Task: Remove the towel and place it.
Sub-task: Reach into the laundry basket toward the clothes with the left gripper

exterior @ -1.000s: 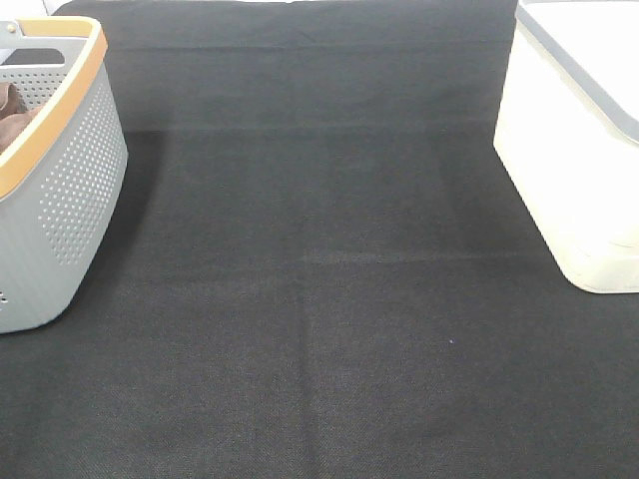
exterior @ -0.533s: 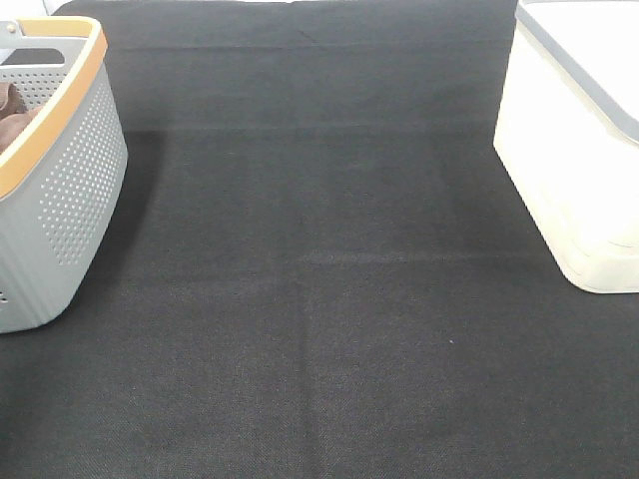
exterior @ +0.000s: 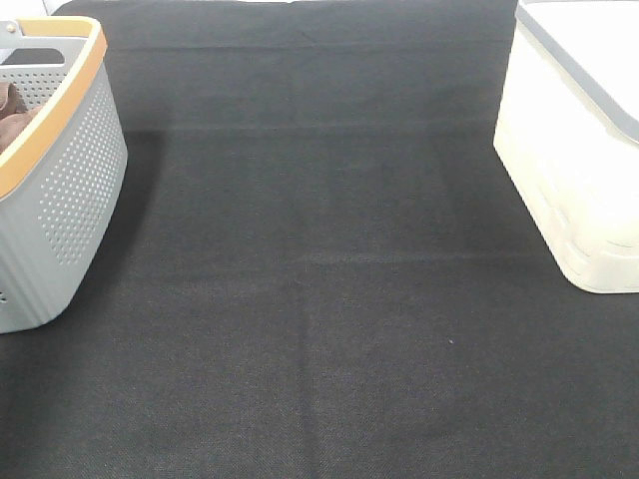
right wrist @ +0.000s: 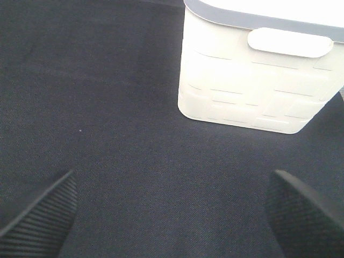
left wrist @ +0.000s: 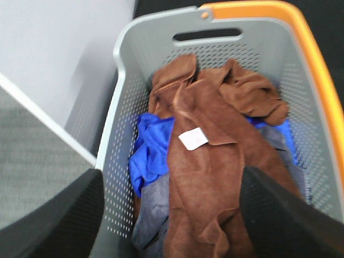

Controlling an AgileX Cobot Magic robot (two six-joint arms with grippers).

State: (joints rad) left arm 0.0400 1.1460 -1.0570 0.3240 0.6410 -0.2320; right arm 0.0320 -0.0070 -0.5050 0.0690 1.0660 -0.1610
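Observation:
The towel (left wrist: 209, 172), reddish-brown with a small white tag (left wrist: 192, 138), lies crumpled on top of other cloths inside the grey basket with an orange rim (left wrist: 121, 80). My left gripper (left wrist: 172, 174) is open and empty, hovering above the basket with the towel between its fingers (left wrist: 59, 215). In the exterior high view only a brown scrap of cloth (exterior: 12, 110) shows inside the basket (exterior: 70, 190) at the far left. My right gripper (right wrist: 173, 174) is open and empty over the black table cover. Neither gripper shows in the exterior high view.
A second bunched brown cloth (left wrist: 252, 94), a blue cloth (left wrist: 150, 145) and a grey cloth (left wrist: 153, 215) also lie in the basket. A white lidded bin (exterior: 569, 170) stands at the right, also in the right wrist view (right wrist: 252, 80). The black table cover (exterior: 319, 299) spans between them.

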